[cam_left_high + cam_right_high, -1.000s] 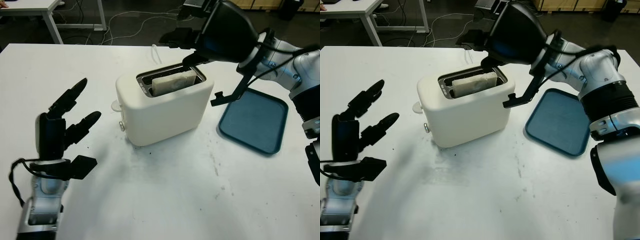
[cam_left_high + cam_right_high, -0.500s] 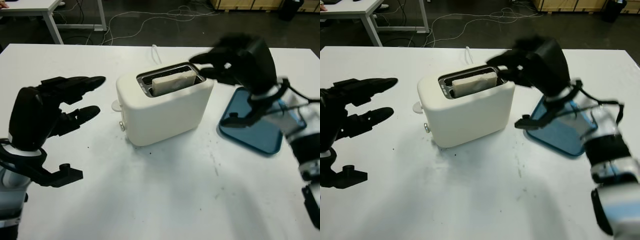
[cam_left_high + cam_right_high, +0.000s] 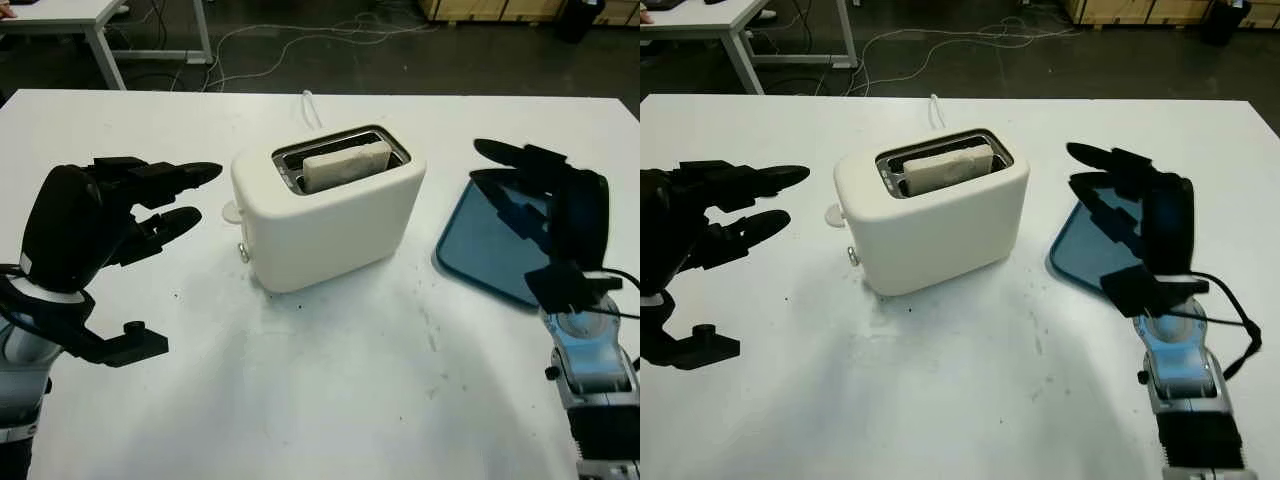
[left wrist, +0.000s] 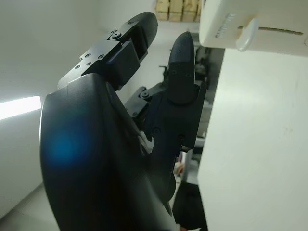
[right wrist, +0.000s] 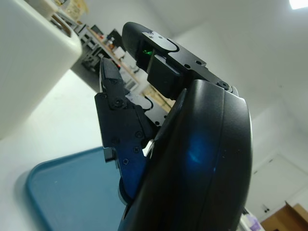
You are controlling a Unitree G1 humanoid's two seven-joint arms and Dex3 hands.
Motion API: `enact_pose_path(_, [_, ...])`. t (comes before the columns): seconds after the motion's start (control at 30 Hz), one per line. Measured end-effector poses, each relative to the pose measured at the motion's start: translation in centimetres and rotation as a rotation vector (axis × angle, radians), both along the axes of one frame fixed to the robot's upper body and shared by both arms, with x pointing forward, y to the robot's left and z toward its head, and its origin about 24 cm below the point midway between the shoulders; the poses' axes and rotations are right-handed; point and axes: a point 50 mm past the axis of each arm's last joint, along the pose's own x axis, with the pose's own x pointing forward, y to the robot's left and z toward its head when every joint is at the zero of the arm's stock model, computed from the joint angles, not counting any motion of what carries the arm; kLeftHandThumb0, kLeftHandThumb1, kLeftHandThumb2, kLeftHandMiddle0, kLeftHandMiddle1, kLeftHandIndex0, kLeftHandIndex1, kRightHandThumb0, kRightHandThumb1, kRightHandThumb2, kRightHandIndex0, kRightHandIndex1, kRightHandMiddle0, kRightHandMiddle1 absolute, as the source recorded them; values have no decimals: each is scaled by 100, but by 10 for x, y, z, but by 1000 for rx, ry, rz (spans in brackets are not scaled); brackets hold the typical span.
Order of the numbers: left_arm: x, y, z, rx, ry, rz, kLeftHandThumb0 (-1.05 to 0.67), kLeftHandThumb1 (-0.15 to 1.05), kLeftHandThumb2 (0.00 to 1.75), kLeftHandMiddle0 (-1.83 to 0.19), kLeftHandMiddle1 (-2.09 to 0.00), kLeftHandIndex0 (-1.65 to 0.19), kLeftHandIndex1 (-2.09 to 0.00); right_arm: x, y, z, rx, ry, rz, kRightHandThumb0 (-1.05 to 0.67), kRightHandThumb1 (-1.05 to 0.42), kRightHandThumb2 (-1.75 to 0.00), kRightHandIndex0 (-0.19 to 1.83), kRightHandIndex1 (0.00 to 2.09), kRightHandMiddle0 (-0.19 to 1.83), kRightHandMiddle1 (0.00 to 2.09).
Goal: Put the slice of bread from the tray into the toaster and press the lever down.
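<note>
Head views, white table (image 3: 330, 400). Centre: cream toaster (image 3: 335, 225) with the bread (image 3: 345, 165) standing in its slot, top edge visible above the rim. The toaster's lever (image 3: 232, 211) projects from its left end face, near the top of its track; a white cord (image 3: 312, 105) leads away behind the toaster. Right of centre: blue tray (image 3: 1090, 245), holding nothing. Left of frame: left hand (image 3: 120, 215), open and holding nothing, fingers pointing toward the lever end of the toaster and apart from it. Right of frame: right hand (image 3: 1135, 215), open and holding nothing, raised over the tray's near right part, well apart from the toaster.
</note>
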Motion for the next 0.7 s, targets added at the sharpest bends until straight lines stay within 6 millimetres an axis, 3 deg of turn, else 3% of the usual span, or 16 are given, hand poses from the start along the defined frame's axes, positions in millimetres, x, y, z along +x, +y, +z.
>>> enact_pose_path(0.2, [0, 0, -3, 26, -16, 11, -34, 92, 22, -93, -150, -98, -7, -3, 12, -17, 52, 42, -27, -26, -92, -11, 112, 26, 96, 0])
enact_pose_path(0.4, [-1, -2, -15, 67, -71, 29, -24, 91, 4, -92, -161, -105, -6, -2, 15, -23, 54, 56, -48, -25, -92, -12, 108, 27, 96, 0])
enact_pose_path(0.7, [1, -6, -27, 121, -79, 33, -23, 92, 5, -91, -163, -108, -5, -2, 13, -23, 64, 56, -59, -27, -92, -14, 107, 26, 96, 0])
